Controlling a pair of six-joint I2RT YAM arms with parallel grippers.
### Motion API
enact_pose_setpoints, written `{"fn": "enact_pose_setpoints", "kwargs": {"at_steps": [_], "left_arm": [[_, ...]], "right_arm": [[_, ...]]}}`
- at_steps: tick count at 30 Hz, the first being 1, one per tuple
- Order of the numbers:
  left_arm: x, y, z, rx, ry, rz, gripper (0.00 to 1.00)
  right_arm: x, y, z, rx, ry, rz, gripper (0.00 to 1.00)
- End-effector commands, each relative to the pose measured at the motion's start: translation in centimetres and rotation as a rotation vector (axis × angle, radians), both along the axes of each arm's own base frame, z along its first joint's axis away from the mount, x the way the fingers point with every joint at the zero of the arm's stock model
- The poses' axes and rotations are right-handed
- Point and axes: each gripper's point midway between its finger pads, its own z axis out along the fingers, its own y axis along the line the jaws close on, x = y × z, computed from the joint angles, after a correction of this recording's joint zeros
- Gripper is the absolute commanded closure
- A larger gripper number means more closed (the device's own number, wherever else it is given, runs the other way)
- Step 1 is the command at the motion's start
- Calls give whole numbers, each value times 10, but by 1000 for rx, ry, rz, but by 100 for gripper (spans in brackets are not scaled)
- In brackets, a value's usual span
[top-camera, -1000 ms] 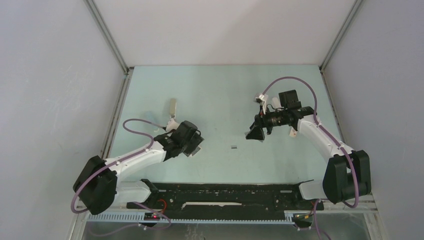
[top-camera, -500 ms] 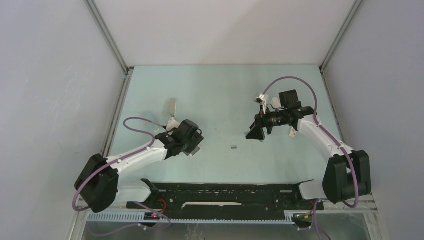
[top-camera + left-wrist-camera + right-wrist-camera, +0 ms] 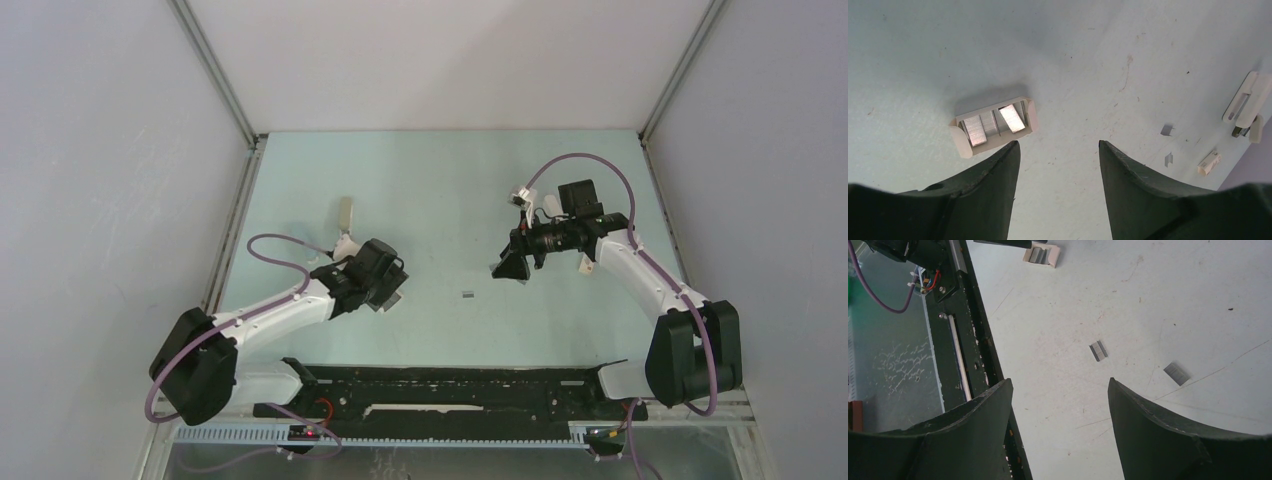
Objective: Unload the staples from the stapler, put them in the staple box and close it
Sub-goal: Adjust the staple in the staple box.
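The white stapler (image 3: 1246, 96) lies far off at the right edge of the left wrist view. Loose staples (image 3: 1098, 350) and a second short strip (image 3: 1176, 373) rest on the table ahead of my right gripper (image 3: 1058, 382), which is open and holds nothing. One strip (image 3: 467, 294) lies between the two arms. My left gripper (image 3: 1058, 145) is open too, hovering just right of an opened small box (image 3: 993, 125) with staple strips inside. From above, the left gripper (image 3: 390, 292) is left of centre and the right gripper (image 3: 505, 268) is right of centre.
A slim beige bar (image 3: 345, 213) lies beyond the left arm. A small white printed piece (image 3: 1209, 162) lies near two loose staple strips (image 3: 1167, 130). The black base rail (image 3: 450, 390) runs along the near edge, and walls close in the table (image 3: 430, 170).
The left gripper has stayed in place. The right arm and the strips on the table have not moved.
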Motion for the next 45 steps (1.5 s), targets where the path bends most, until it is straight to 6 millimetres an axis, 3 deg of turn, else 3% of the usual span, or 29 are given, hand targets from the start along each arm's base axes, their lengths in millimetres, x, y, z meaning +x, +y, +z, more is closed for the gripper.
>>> {"fn": "enact_pose_setpoints", "kwargs": {"at_steps": [1, 45], "left_arm": [[13, -7, 18, -15, -59, 7, 35], [15, -8, 11, -22, -51, 11, 35]], "right_arm": [[0, 1, 13, 32, -37, 2, 21], [1, 0, 12, 30, -30, -2, 21]]}}
